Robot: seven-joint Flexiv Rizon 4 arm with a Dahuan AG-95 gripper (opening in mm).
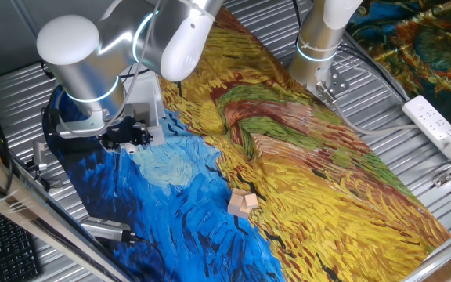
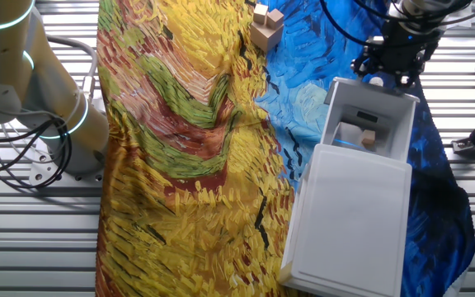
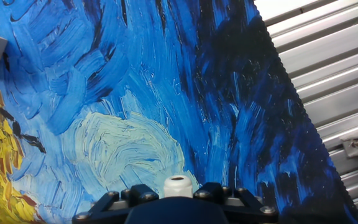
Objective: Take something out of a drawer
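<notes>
The boxy grey unit [image 2: 353, 223] lies on the painted cloth. Its drawer [image 2: 369, 111] is slid out at the far end and holds a small wooden block [image 2: 369, 140] and a pale piece [image 2: 348, 132]. My black gripper [image 2: 388, 70] hangs right at the drawer's front edge. In one fixed view the gripper [image 1: 128, 137] sits low against the white unit [image 1: 143, 106]. The hand view shows blue and yellow cloth, metal slats and the gripper's base [image 3: 176, 202]; the black fingers show at the bottom edge, but I cannot tell how the jaws stand.
A few wooden blocks [image 1: 243, 204] lie on the cloth, also in the other fixed view [image 2: 266, 29]. A second arm's base [image 1: 319, 47] stands at the back. A power strip [image 1: 438, 125] lies at the right, a keyboard [image 1: 6, 251] and a metal tool [image 1: 108, 231] at the left.
</notes>
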